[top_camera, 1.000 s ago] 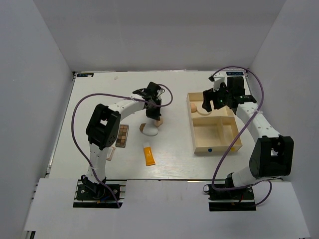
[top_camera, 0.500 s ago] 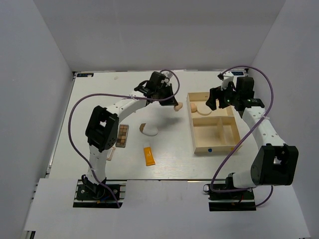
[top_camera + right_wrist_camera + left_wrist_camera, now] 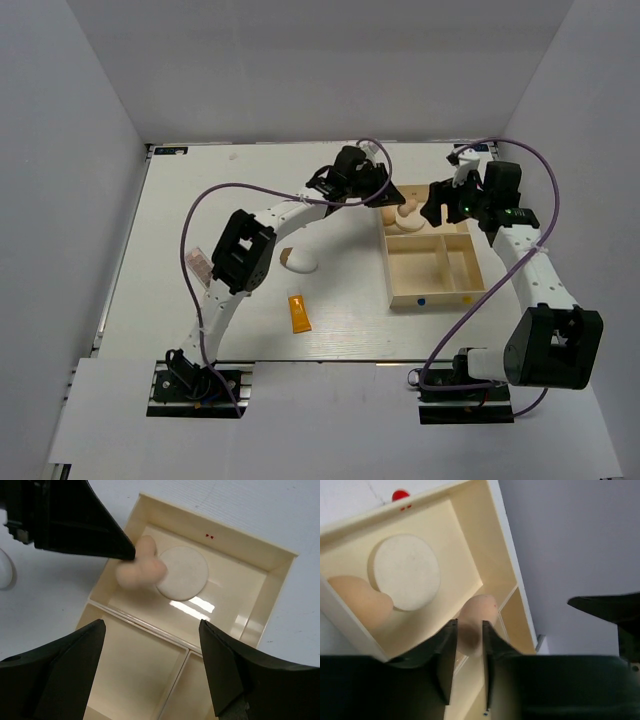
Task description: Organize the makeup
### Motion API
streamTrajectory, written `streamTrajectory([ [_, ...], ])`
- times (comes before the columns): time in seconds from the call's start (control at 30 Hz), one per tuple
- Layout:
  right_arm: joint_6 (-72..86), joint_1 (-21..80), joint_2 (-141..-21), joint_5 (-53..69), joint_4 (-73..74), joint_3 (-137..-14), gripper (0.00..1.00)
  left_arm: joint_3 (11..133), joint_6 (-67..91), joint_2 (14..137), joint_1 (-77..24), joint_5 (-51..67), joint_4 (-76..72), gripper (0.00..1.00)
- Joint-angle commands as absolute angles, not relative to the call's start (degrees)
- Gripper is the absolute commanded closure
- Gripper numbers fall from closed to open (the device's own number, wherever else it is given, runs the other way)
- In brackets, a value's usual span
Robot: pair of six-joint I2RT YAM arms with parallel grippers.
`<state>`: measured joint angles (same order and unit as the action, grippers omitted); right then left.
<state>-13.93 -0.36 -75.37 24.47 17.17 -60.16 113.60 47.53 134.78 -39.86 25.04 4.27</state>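
Left wrist view: the just-released peach egg sponge (image 3: 477, 611) is blurred at its lower end, and that end still shows between the left hand's (image 3: 468, 626) fingers. Second egg sponge (image 3: 357, 602), lower left: base hidden behind the wall of the wooden compartment box (image 3: 475, 535). The box runs off the top and left edges. Dark shape (image 3: 611, 611) at right edge, cut off, unidentifiable.

Right wrist view: the two sponges smear into one peach blur. Teardrop sponge (image 3: 4, 571) is a sliver at the left edge. Right hand (image 3: 151, 630): fingers cut by the bottom edge.
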Motion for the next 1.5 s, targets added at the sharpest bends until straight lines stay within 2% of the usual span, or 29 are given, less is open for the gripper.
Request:
streamTrajectory([
  [0.0,-14.5,-1.3,-73.5,26.1,14.9,-59.3,0.18,115.8,50.6,134.6,-40.4,25.5,3.8,0.59],
  [0.1,-14.9,-1.5,-73.0,26.8,14.7,-58.4,0.17,115.7,49.9,134.2,-40.4,24.6,4.7,0.51],
  [0.17,-15.6,-1.5,-72.6,28.3,14.7,-57.7,0.17,115.8,49.6,133.5,-40.4,24.1,5.3,0.42],
  [0.23,-16.2,-1.4,-72.2,30.8,14.7,-57.3,0.17,116.1,49.2,132.7,-40.4,23.6,5.4,0.39],
  [0.4,-24.8,-1.3,-71.1,44.6,18.4,-56.4,0.17,115.3,47.1,127.7,-39.2,22.2,6.6,0.38],
  [0.5,-32.5,-0.6,-70.8,54.7,24.4,-55.6,0.19,108.1,43.8,120.3,-38.5,17.8,7.7,0.37],
  [0.53,-34.2,-0.4,-70.8,56.3,24.4,-55.4,0.20,108.0,43.0,118.0,-37.7,16.4,8.0,0.37],
  [0.63,-37.8,2.7,-71.3,58.4,26.3,-54.5,0.22,96.4,41.0,107.2,-35.4,13.1,9.0,0.35],
  [0.73,-38.5,7.4,-72.3,55.7,25.1,-53.5,0.23,84.8,39.3,95.7,-32.7,8.2,13.4,0.33],
  [0.77,-37.9,9.5,-72.7,54.5,22.8,-53.2,0.23,79.5,38.9,93.0,-32.2,5.4,14.8,0.30],
  [0.8,-35.6,10.7,-73.7,51.5,21.5,-52.7,0.23,77.0,38.3,90.0,-31.1,4.0,16.2,0.30],
  [0.83,-34.7,14.6,-74.4,50.3,20.6,-52.7,0.23,77.0,38.3,84.4,-31.1,2.7,18.8,0.25],
  [0.87,-33.3,15.9,-75.3,46.8,18.1,-52.7,0.23,70.0,38.4,81.6,-30.4,0.9,21.1,0.23],
  [1.0,-29.9,24.6,-81.9,36.2,15.9,-55.5,0.22,61.4,39.2,69.8,-29.8,-4.6,27.5,0.17],
  [1.1,-27.4,33.0,-87.9,28.6,14.7,-59.0,0.18,57.1,41.1,62.9,-29.8,-7.5,32.9,0.16],
  [1.17,-23.6,35.1,-91.8,26.4,15.0,-63.4,0.11,55.2,43.4,57.4,-29.8,-9.6,36.7,0.16],
  [1.3,-18.5,40.7,-101.4,21.6,14.8,-70.0,0.11,51.8,46.2,47.0,-29.8,-13.8,41.3,0.14],
  [1.47,-17.7,44.0,-109.8,17.2,15.5,-77.2,0.11,50.3,48.7,40.0,-29.8,-15.7,46.7,0.13],
])
